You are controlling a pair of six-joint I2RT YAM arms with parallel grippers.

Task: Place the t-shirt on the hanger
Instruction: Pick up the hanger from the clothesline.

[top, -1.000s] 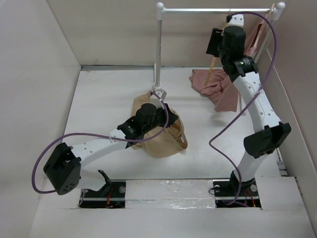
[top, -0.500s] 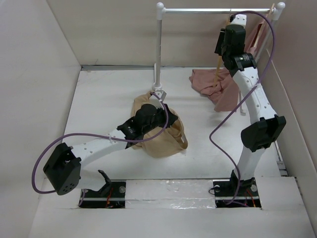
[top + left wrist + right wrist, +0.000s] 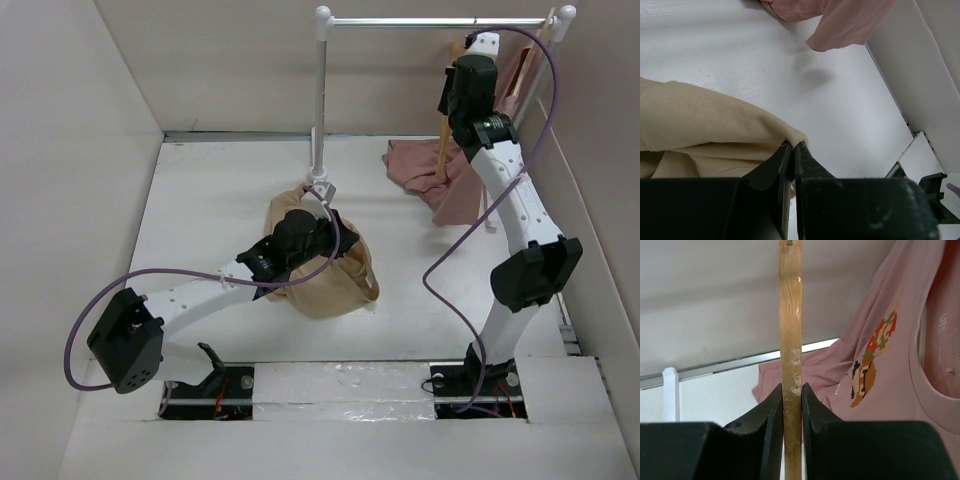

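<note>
Tan t-shirt (image 3: pixel 700 125) cloth sits pinched at a folded hem edge between the pressed-together fingers of the left gripper (image 3: pixel 792 145); from above, that left gripper (image 3: pixel 322 228) lies low over the middle of the table (image 3: pixel 200 200), and the t-shirt (image 3: pixel 335 285) is heaped in a crumpled mound under and around it, part of the cloth reaching towards the foot of the white post (image 3: pixel 320 100); the rest of the mound spreads towards the near edge, resting on the white surface. The right gripper (image 3: pixel 791 387) is clamped on the hanger (image 3: pixel 791 315), its two dark fingers squeezing a worn wooden bar that stands upright between them; in the overhead view the right gripper (image 3: pixel 452 98) is raised high at the far right, just under the silver rail (image 3: pixel 430 21), and the hanger (image 3: pixel 440 150) shows as a thin pale wood strip running down from the fingers, well apart from the t-shirt. Behind the bar hangs a pink garment (image 3: pixel 880 365) with a small blocky printed figure; its lower part hangs clear of the table below the right arm, and its edge shows at the top of the left wrist view.
</note>
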